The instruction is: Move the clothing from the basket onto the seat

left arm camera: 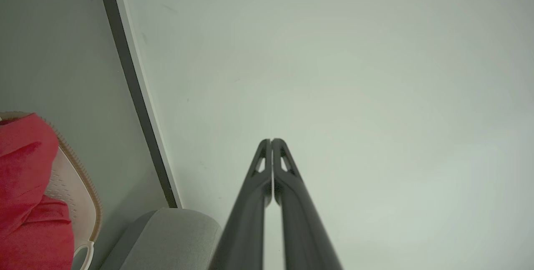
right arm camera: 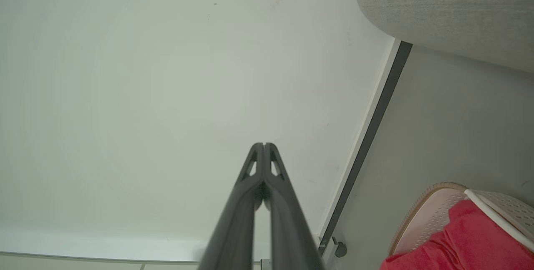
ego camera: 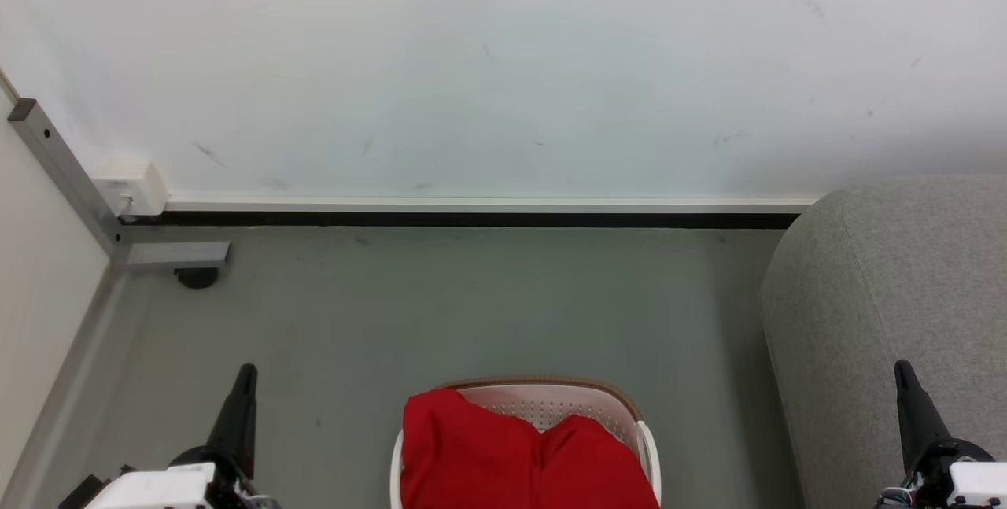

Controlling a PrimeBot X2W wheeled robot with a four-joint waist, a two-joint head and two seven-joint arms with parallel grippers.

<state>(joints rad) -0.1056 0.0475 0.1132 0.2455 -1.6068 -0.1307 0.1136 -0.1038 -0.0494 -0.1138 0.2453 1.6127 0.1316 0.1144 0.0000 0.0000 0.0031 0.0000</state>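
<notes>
At the far left of your head view, a grey metal post (ego camera: 63,171) slants down beside a pale panel to the grey floor (ego camera: 472,304). A small white box (ego camera: 130,188) sits next to it at the base of the white wall (ego camera: 503,60).

Your left gripper (ego camera: 247,371) rises from the lower left corner over bare floor, well apart from the basket. In your left wrist view its two dark fingers (left arm camera: 250,211) are pressed together tip to tip, pointing at the wall.

At the bottom middle, the basket (ego camera: 551,385) stands on the floor. It is cream-white, with rows of small holes and a brown rim band. The clothing (ego camera: 503,454), a bright red garment, lies inside it in two soft humps that cover the near part and the rim at the left. The far inner wall of the basket is bare.

To the right, the seat (ego camera: 905,281) is light grey woven upholstery with a rounded edge and a seam. It stands near the basket, with a strip of floor between them.

Your right gripper (ego camera: 905,371) rises from the lower right corner, seen against the seat's grey side. In your right wrist view its fingers (right arm camera: 238,220) are closed too, meeting at the tips and aimed at the wall. The seat is at that view's upper right, and the basket with the red clothing is at its lower right.
</notes>
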